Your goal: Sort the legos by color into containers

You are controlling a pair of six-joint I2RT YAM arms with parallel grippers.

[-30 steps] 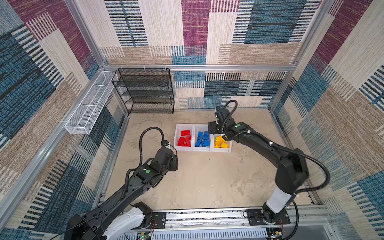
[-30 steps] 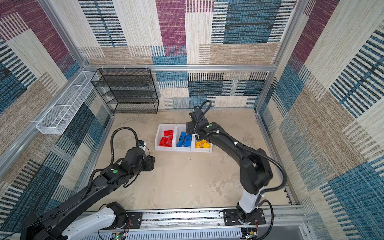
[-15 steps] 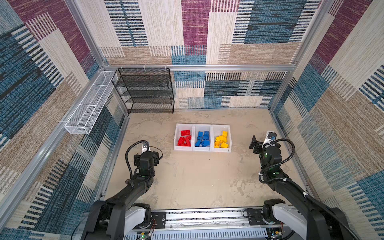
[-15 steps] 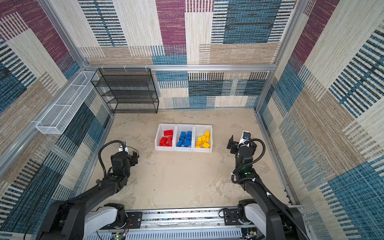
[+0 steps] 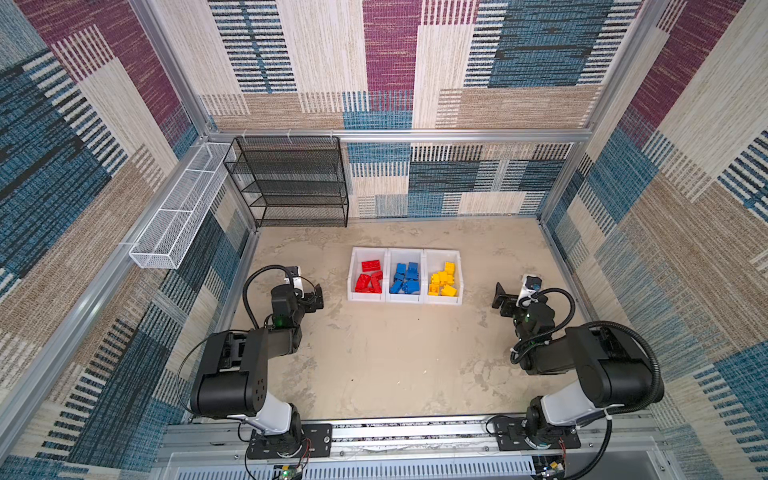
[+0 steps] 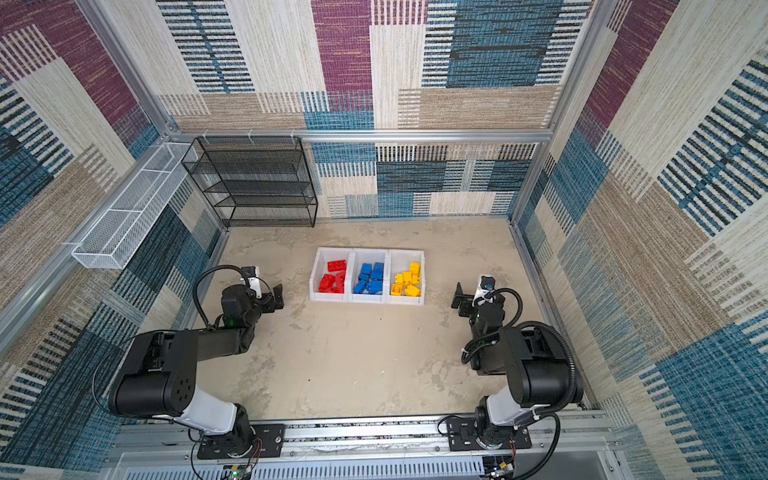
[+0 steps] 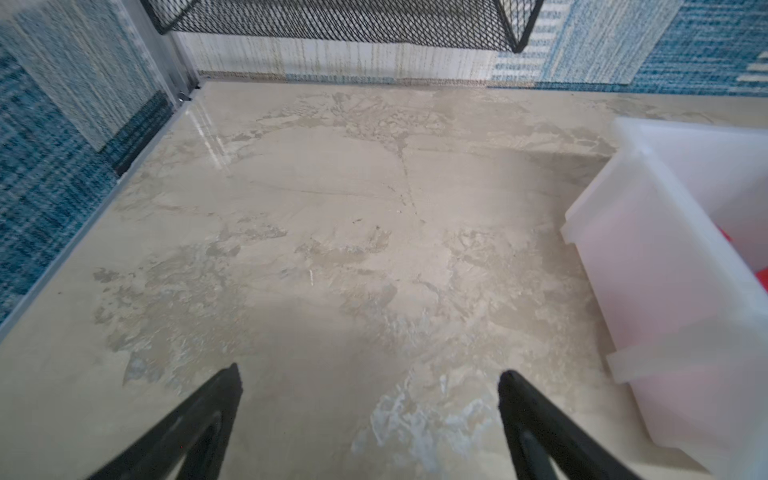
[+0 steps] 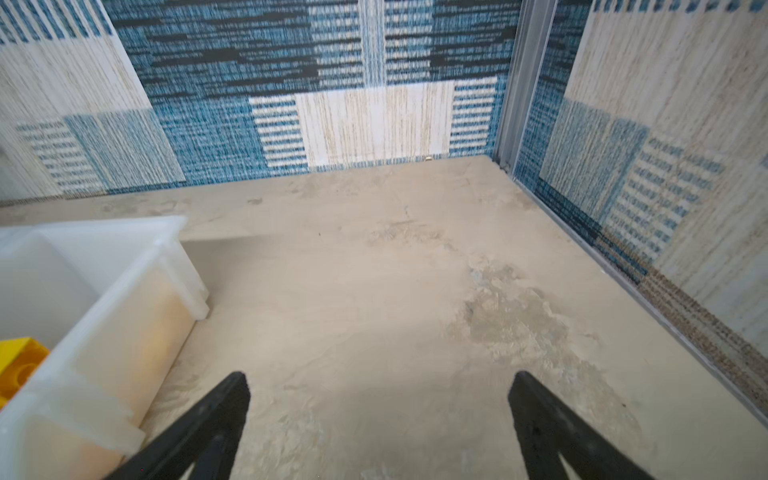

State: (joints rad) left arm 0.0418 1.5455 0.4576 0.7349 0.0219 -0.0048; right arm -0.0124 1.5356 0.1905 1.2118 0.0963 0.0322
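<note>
Left pincer (image 7: pixel 370 372) and right pincer (image 8: pixel 380 376) were spread, empty. The 3 containers (image 5: pixel 405 300) between them held sorted legos (image 5: pixel 405 278), so parking clear seemed right.

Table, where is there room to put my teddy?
The biggest bare patch of the beige stone-look table lies between its near edge and the three joined white plastic bins. A bare strip runs from the bins to the black mesh shelf rack. Also bare: ahead of the left gripper and right gripper. Crowded: the bins, full of coloured lego bricks.
</note>
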